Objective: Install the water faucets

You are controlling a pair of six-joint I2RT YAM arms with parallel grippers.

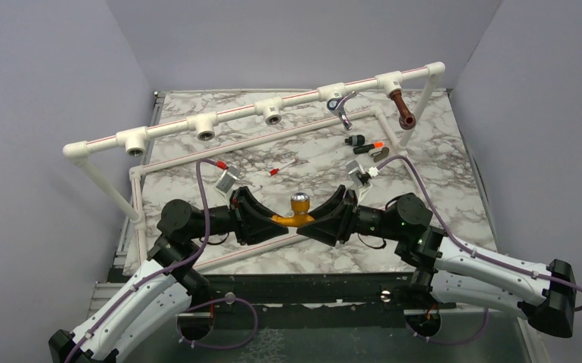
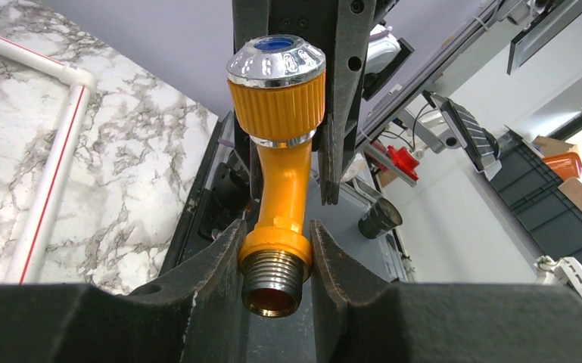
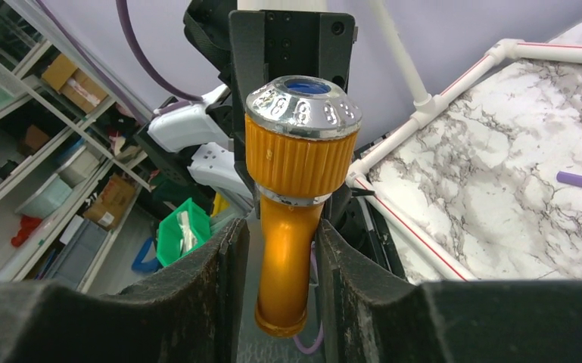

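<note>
A mustard-yellow faucet [image 1: 297,214] with a silvery knob hangs above the near middle of the marble table, held by my left arm alone. My left gripper [image 1: 278,219] is shut on its collar just above the threaded end [image 2: 272,283]. My right gripper [image 1: 316,219] is still part open around the smooth spout [image 3: 286,265], with the knob [image 3: 303,106] above the jaws. A chrome lever-handled faucet [image 1: 342,110] and a copper-brown faucet [image 1: 403,110] hang from tees on the raised white pipe. A black orange-tipped faucet [image 1: 365,144] lies on the table.
The raised white pipe [image 1: 234,112] crosses the back of the table and carries open tee fittings [image 1: 206,133], [image 1: 272,117], [image 1: 135,146]. A lower pipe rail [image 1: 272,140] runs beneath it. A thin red-tipped stick [image 1: 280,170] lies mid-table.
</note>
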